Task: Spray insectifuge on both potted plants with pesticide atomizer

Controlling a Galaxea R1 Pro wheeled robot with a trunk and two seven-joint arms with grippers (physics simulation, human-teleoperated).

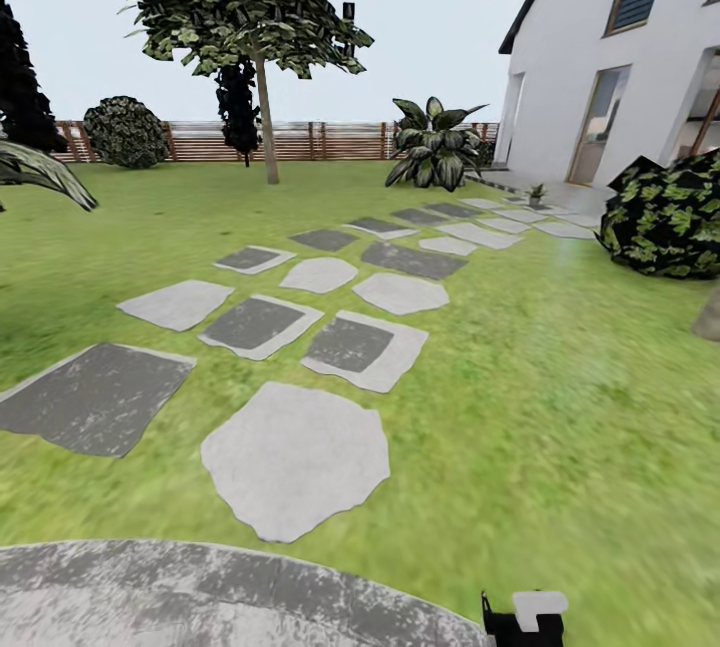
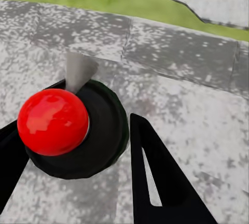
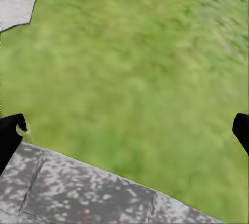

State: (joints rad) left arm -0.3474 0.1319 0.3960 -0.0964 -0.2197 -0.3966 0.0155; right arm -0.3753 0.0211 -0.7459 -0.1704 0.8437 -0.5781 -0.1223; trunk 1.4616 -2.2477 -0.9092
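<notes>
1. Left gripper (image 2: 72,177), in its wrist view, has its two black fingers (image 2: 155,182) on either side of the pesticide atomizer (image 2: 67,125), a black round body with a glossy red ball on top and a pale grey nozzle; the fingers look closed against the body, holding it above the round grey mottled patio (image 2: 197,79).
2. Right gripper (image 3: 124,130) stands wide: its black fingertips (image 3: 9,133) sit at opposite edges of its wrist view, nothing between them, with lawn (image 3: 145,68) and the patio rim below.
3. From the head camera, the patio (image 1: 150,597) lies at 6 to 7 o'clock, with a small black and white piece of the robot at 5 o'clock on the bottom edge.
4. Pale and dark stepping stones (image 1: 295,457) run from 6 o'clock toward 2 o'clock, up to the white house (image 1: 600,57).
5. One small potted plant (image 1: 536,194) stands far off at 2 o'clock beside the house doorway, too small for detail.
6. Brown slatted fence (image 1: 300,140) crosses at 12 o'clock, behind a tree (image 1: 262,57), a broad-leaved plant (image 1: 435,145) and a round bush (image 1: 125,132).
</notes>
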